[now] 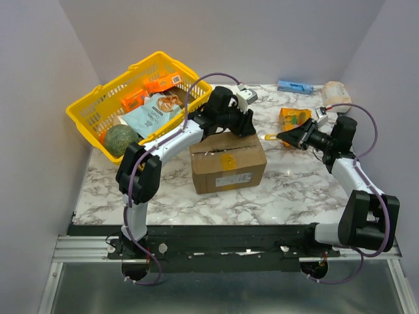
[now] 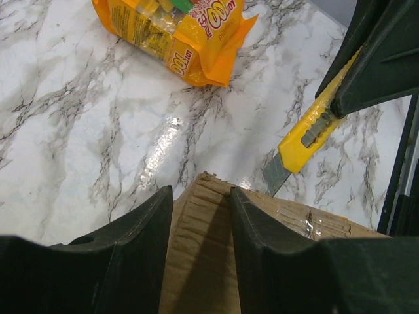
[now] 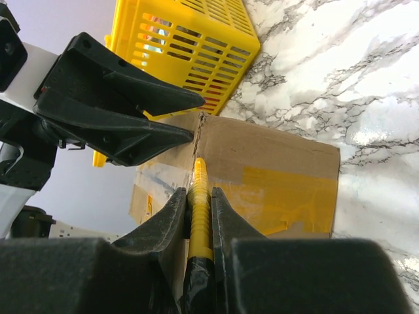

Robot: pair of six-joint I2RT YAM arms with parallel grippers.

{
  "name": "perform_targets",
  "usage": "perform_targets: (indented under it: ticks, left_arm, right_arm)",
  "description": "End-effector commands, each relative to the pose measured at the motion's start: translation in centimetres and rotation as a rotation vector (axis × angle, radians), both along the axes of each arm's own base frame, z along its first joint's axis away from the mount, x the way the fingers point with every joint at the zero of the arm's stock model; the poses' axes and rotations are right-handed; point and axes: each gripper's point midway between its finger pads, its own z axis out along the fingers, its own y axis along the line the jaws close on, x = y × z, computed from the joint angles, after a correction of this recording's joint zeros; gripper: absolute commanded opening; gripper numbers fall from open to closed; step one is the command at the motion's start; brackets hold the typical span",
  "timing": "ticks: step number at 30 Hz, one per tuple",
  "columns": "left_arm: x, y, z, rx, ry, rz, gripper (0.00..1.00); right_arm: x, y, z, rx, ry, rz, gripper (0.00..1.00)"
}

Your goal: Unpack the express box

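The express box (image 1: 228, 163), a brown carton with a yellow sticker on top, stands mid-table and also shows in the right wrist view (image 3: 275, 163). My left gripper (image 1: 243, 124) hangs over its far right top corner. The jaws are open and straddle that cardboard corner (image 2: 196, 248), and the gripper (image 2: 201, 191) has one finger lying against it. My right gripper (image 1: 288, 136) is shut on a yellow utility knife (image 3: 200, 196). Its bare blade (image 2: 275, 173) points at the same corner from the right, a little short of the cardboard.
A yellow plastic basket (image 1: 88, 103) at the back left holds snack packets, with a green melon (image 1: 120, 139) inside it. An orange snack bag (image 1: 292, 118) lies behind the right gripper. A blue packet (image 1: 294, 86) and a beige roll (image 1: 336, 95) sit by the back wall.
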Motion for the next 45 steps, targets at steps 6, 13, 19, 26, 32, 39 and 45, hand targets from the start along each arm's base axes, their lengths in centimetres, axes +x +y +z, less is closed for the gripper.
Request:
perform_targets:
  ticks: [6, 13, 19, 26, 32, 39, 45]
  left_arm:
    - [0.6, 0.6, -4.5, 0.085, 0.052, 0.047, 0.27]
    - [0.5, 0.6, -4.8, 0.087, 0.058, 0.041, 0.06]
    - [0.4, 0.8, -5.2, 0.096, 0.059, 0.044, 0.0]
    - [0.8, 1.1, -5.6, 0.109, 0.048, 0.062, 0.0]
    - [1.1, 1.3, -5.7, 0.122, 0.032, 0.081, 0.0]
    - [1.5, 1.5, -5.2, 0.126, 0.002, 0.096, 0.0]
    - [3.3, 2.0, 2.6, 0.065, -0.182, 0.13, 0.0]
  right_arm:
    - [-1.8, 0.6, 0.2, -0.019, 0.026, 0.061, 0.01]
    - [-2.0, 0.7, -0.1, -0.029, 0.032, 0.067, 0.0]
    - [-2.5, 0.7, -0.1, -0.033, 0.046, 0.075, 0.0]
    - [-3.4, 0.8, -0.4, -0.053, 0.069, 0.081, 0.0]
    - [-4.6, 0.8, -0.5, -0.075, 0.085, 0.099, 0.0]
    - [-5.3, 0.6, 0.0, -0.101, 0.074, 0.099, 0.0]
    - [-4.7, 0.3, -0.1, -0.118, 0.068, 0.091, 0.0]
